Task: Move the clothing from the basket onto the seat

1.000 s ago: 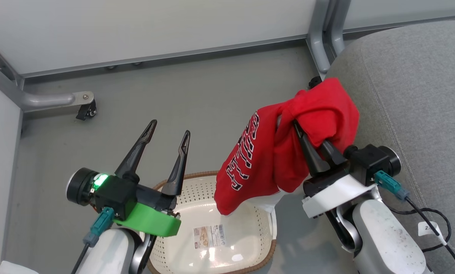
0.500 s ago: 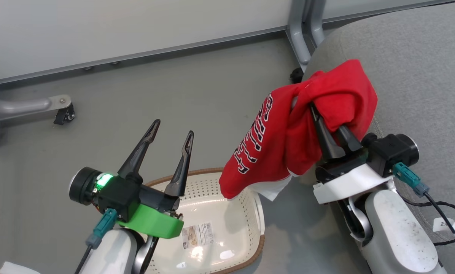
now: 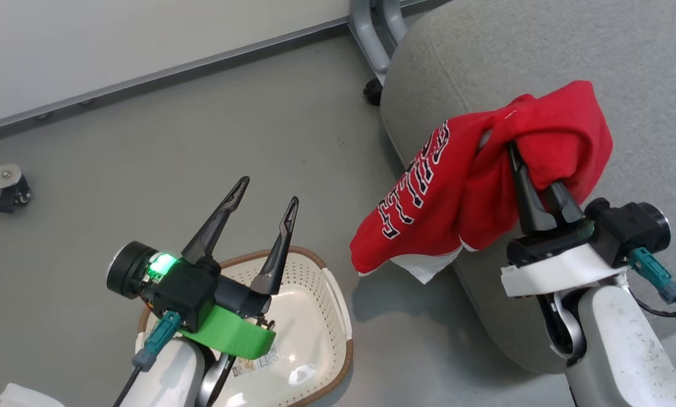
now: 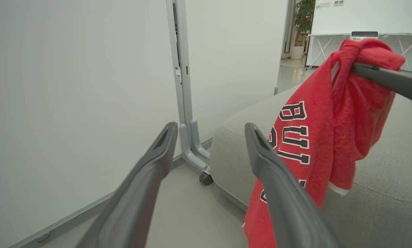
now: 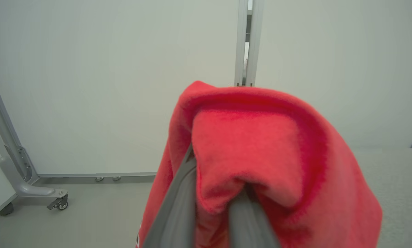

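Clothing (image 3: 428, 220), a red jersey with black-and-white lettering, hangs bunched from the right gripper (image 3: 513, 151), whose two dark fingers are clamped together on a fold of the fabric, their tips buried in it. In the head view the jersey drapes over the rounded left edge of the grey seat (image 3: 485, 68), its lettered side and white lining panel dangling past that edge above the floor (image 3: 202, 124); whether the cloth touches the cushion cannot be told. The basket (image 3: 329, 294) sits on the floor to the left, well apart from the jersey. Above the basket the left gripper (image 3: 268, 190) hovers with its jaws spread apart, holding nothing.
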{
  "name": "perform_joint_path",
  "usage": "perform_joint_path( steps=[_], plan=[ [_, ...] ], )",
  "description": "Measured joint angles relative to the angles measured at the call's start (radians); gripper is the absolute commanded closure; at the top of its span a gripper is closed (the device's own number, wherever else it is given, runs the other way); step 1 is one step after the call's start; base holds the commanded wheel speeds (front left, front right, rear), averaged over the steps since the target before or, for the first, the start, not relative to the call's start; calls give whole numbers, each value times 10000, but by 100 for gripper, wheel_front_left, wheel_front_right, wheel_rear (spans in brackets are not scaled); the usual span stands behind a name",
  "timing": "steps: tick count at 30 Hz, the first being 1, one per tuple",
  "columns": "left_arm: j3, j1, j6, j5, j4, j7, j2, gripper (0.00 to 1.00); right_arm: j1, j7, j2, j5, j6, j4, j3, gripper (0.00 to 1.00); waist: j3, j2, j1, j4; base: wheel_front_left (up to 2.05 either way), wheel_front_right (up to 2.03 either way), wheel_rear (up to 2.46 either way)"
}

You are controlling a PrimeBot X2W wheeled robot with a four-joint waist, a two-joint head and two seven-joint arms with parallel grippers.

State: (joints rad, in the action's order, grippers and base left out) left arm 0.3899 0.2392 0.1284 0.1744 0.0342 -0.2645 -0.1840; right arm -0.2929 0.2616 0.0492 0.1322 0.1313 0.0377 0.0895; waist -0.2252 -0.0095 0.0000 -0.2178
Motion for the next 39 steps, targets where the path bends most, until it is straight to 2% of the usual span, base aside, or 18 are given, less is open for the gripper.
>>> perform_joint_path(
  steps=[9,20,27,35,39],
  plan=[
    [276,99,4,36,-15,0,-240,0,633,0,0,-8,0,-324,-487,100,-335,0,0,-874,0,0,0],
    [458,196,4,82,-10,0,-353,0,519,0,0,255,0,-485,-840,100,-615,0,0,-1191,0,0,0],
    [690,409,4,98,-119,-2,-602,0,-971,0,0,-215,0,-514,-1298,100,-1062,0,0,-1198,0,0,0],
    [947,890,4,169,-403,0,-1221,0,-3393,0,0,-1185,0,-650,-2107,100,-2055,0,0,-1155,0,0,0],
    [1160,1298,6,192,-600,-2,-1542,0,-4929,0,341,-1601,2,-481,-2702,100,-2798,0,1,-1088,0,0,0]
  ],
)
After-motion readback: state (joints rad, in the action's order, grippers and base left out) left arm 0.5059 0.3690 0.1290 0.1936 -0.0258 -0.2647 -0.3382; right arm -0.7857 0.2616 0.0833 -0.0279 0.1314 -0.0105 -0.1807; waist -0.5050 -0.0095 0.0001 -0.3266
